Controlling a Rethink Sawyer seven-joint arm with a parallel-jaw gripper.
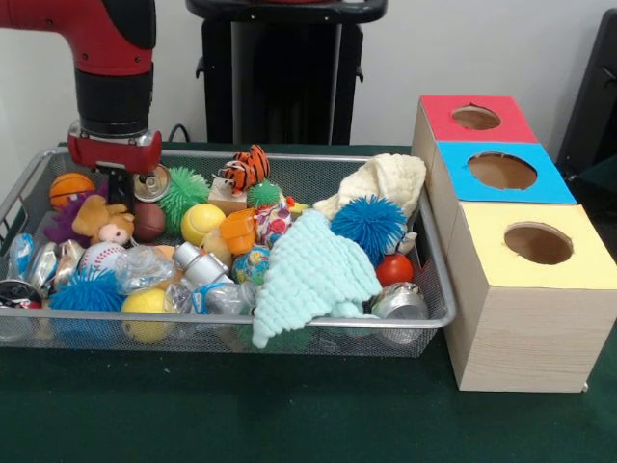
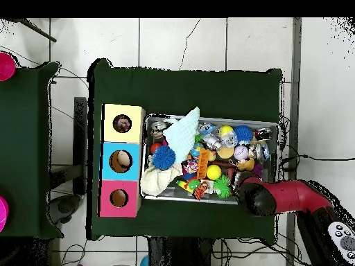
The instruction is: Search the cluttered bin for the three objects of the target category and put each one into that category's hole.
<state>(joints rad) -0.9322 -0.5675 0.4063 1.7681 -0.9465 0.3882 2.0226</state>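
Note:
A wire mesh bin (image 1: 289, 156) (image 2: 272, 125) holds a jumble of balls, cans, plush toys and cloths. My gripper (image 1: 118, 188) (image 2: 251, 190) hangs low over the bin's back left corner in the front view. It sits between an orange basketball (image 1: 70, 188) and an open-topped can (image 1: 151, 183), just above a tan plush bear (image 1: 101, 220) and a brown ball (image 1: 148, 221). Three wooden boxes stand beside the bin, each with a round hole: red (image 1: 475, 118) (image 2: 118, 198), blue (image 1: 502, 171) (image 2: 120, 161) and yellow (image 1: 538, 243) (image 2: 123, 123).
Also in the bin: a mint knitted cloth (image 1: 310, 275), a cream cloth (image 1: 381, 183), a blue spiky ball (image 1: 370, 224), a green spiky ball (image 1: 183, 196), a yellow ball (image 1: 201, 223), a tiger plush (image 1: 247, 169), a red ball (image 1: 394, 269), a silver can (image 1: 399, 304) and a baseball (image 1: 101, 257).

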